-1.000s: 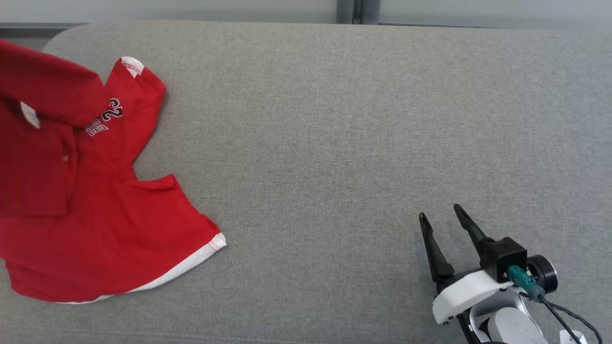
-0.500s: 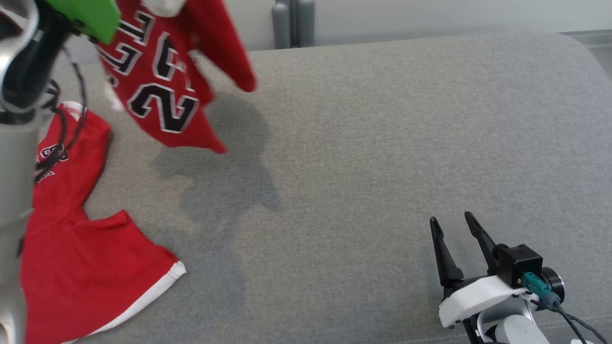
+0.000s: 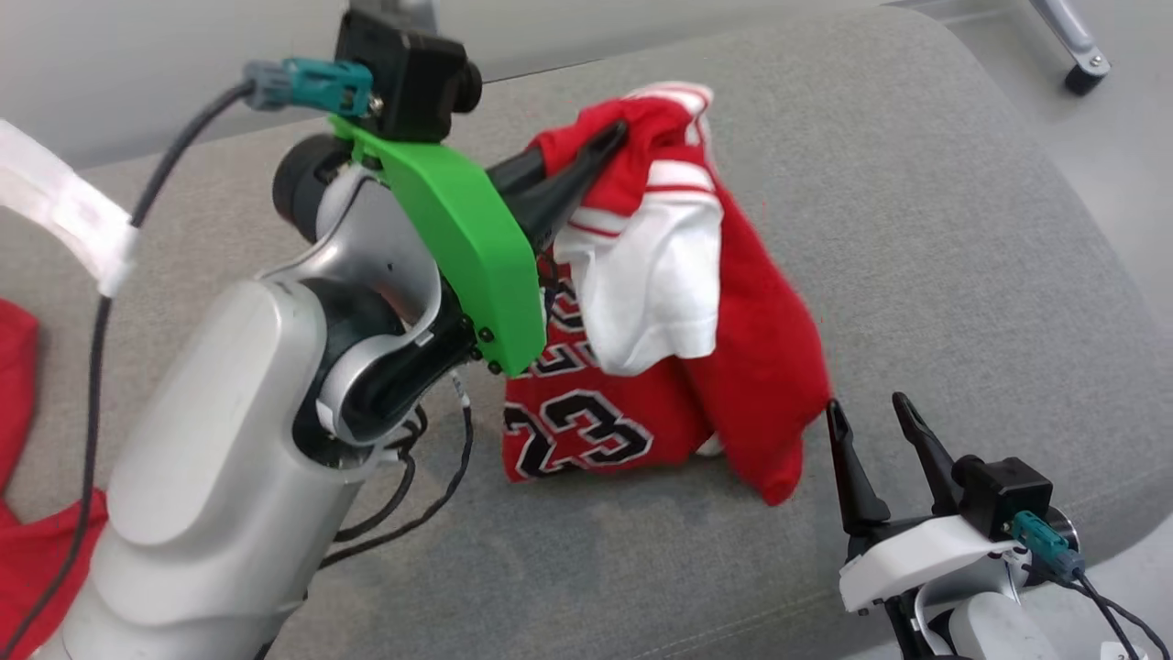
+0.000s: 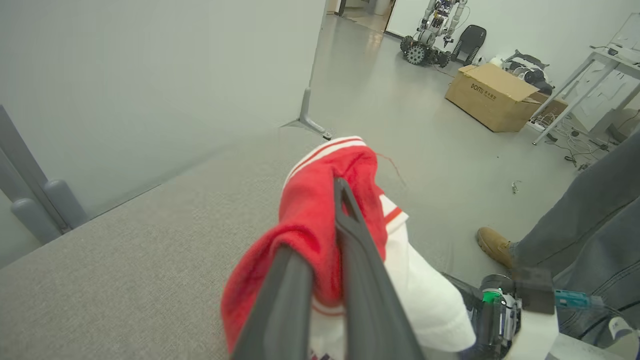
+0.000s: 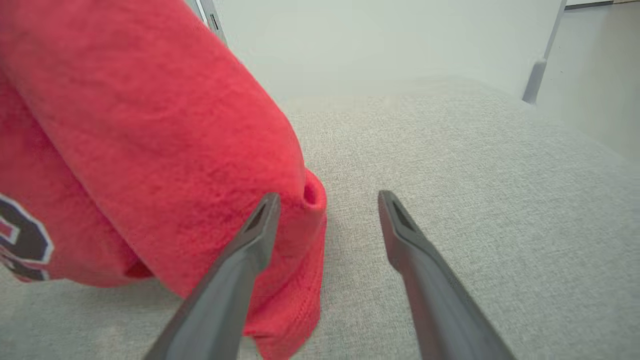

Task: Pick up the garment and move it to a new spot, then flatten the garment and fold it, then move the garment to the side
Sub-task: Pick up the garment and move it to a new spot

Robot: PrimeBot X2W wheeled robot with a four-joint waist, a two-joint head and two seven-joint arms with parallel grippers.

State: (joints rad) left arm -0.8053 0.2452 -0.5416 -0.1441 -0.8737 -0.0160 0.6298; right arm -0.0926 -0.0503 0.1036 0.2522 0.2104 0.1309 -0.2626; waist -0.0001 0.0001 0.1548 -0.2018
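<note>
The garment (image 3: 724, 367) is a red jersey with white trim and black-and-white numbers. It hangs bunched from my left gripper (image 3: 612, 139), which is shut on its upper fold above the middle of the grey cushion (image 3: 916, 229); its lower edge touches the cushion. In the left wrist view the two dark fingers (image 4: 360, 260) pinch the red cloth (image 4: 310, 225). My right gripper (image 3: 866, 412) stands open at the lower right, just right of the garment's hanging corner. In the right wrist view the red cloth (image 5: 150, 140) lies against the left finger (image 5: 240, 260); the gap holds nothing.
A second red garment (image 3: 37, 541) lies at the cushion's left edge. Past the cushion are grey floor, a cardboard box (image 4: 492, 95), another wheeled robot (image 4: 432, 30) and a person's leg and tan shoe (image 4: 495, 245). A grey wall (image 4: 150, 75) stands behind.
The head camera has swung right. My left arm has carried the jersey from the upper left to the middle of the cushion, lowering it until its bottom touches. The right gripper has stayed open.
</note>
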